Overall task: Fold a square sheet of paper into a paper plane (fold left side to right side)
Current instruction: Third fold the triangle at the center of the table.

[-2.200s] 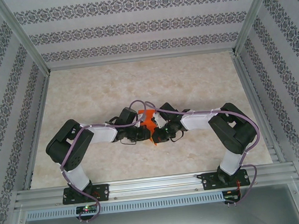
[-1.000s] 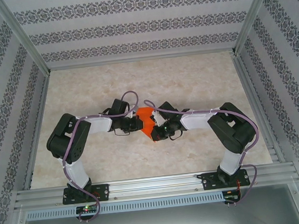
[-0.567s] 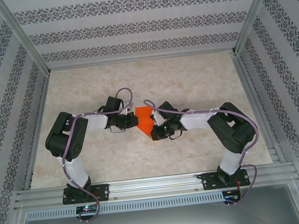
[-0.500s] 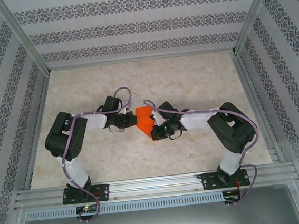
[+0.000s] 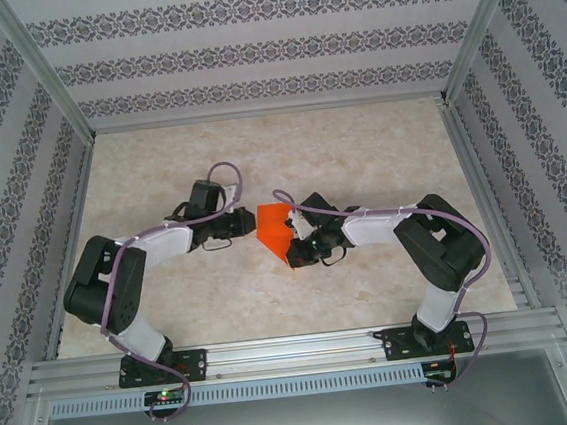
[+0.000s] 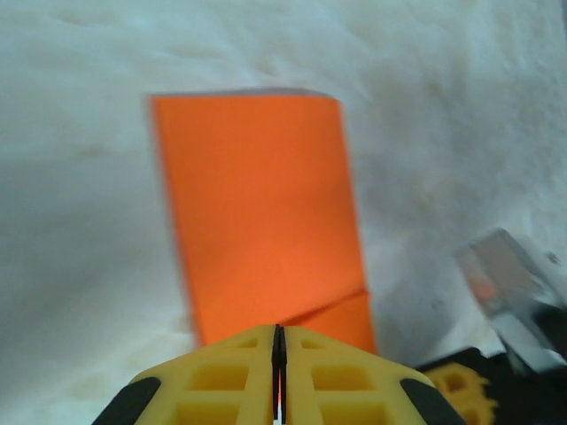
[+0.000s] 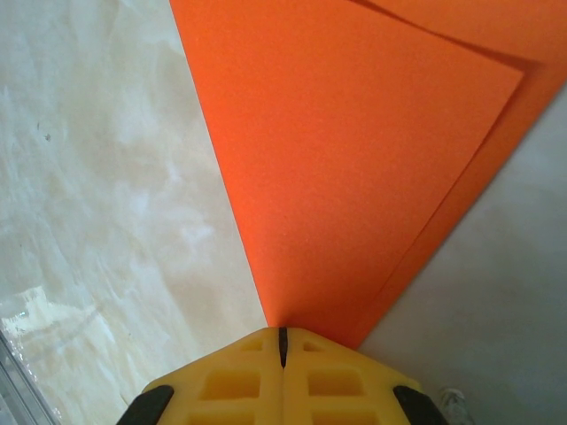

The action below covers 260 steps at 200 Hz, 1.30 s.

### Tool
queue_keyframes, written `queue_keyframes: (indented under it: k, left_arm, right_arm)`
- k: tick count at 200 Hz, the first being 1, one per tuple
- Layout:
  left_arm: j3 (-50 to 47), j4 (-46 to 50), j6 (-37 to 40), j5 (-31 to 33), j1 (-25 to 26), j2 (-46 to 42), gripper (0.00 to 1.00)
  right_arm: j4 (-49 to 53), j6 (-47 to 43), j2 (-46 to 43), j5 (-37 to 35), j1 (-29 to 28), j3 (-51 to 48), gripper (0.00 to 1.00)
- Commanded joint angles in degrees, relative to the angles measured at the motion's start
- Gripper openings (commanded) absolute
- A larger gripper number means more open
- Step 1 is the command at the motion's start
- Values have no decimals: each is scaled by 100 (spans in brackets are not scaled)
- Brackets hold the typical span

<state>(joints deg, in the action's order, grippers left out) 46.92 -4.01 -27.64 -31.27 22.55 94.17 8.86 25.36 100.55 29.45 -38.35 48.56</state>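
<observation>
Marbled counter (image 5: 358,155), patterned walls. The folded orange paper (image 6: 266,221) lies flat just ahead of the left claw (image 6: 276,332) — fingers slightly parted, raised by its near edge. The right claw (image 7: 282,335) presses down on the paper's pointed corner.

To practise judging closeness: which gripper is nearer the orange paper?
Right. The right gripper meets the orange paper at its near corner, shut fingers pressing on it; the left gripper hovers slightly open just off its left edge.
</observation>
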Motion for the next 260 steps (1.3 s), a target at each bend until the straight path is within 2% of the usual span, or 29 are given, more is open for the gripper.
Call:
queue_keyframes:
  k: [1,40,147,216,245,260]
  left_arm:
    - [135,-128,-151,-86,453,158,12]
    - [439,-70,-145,-2,775,765,12]
    - [494,347,-96,587,795,1415,9]
    - [508,342,-73,537,795,1395,9]
    - [519,259,-195,285,795,1106,15]
    - [551,218,-305,123,788,841,19]
  right_arm:
    - [1036,2,289,-318,26,-257,0]
    - [1072,1,263,-328,21,-249,0]
    - [1428,-68,-163,-247,-74,-333,0]
    - [1563,-50,-347,-263,-185,-496,0]
    - [1433,-103,-846,-317,-40,-478,0]
    - [1264,-150,-1166,-315,125,-464,8]
